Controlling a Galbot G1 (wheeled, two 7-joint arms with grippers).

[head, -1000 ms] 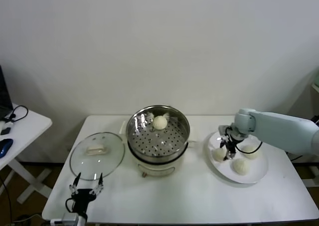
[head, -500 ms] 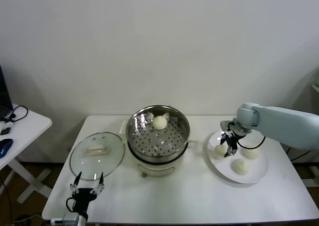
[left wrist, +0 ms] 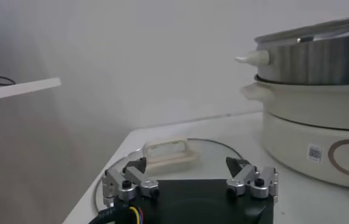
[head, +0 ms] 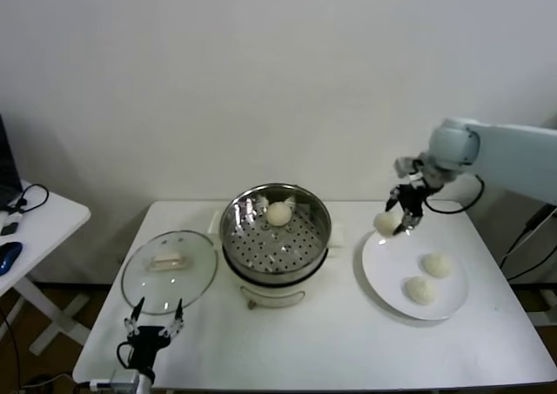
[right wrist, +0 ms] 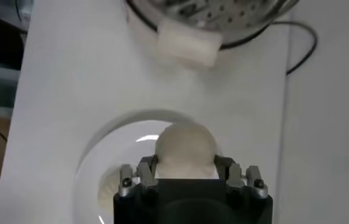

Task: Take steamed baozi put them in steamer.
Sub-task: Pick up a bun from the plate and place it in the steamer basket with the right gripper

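My right gripper (head: 402,215) is shut on a cream-white baozi (head: 385,223) and holds it in the air above the far left rim of the white plate (head: 387,290). The wrist view shows that baozi (right wrist: 185,148) between the fingers. Two more baozi (head: 436,264) (head: 420,290) lie on the plate. One baozi (head: 279,213) sits at the back of the steel steamer (head: 261,257), on its perforated tray. My left gripper (head: 151,319) is open and empty at the table's front left edge, by the glass lid (head: 169,270).
The glass lid (left wrist: 168,157) with its cream handle lies flat left of the steamer. The steamer's white base and side handle show in the left wrist view (left wrist: 311,134). A small side table (head: 30,224) stands at far left.
My right gripper has closed on one baozi from the plate's left side and lifted it up and back, off the plate. The left arm has not moved.
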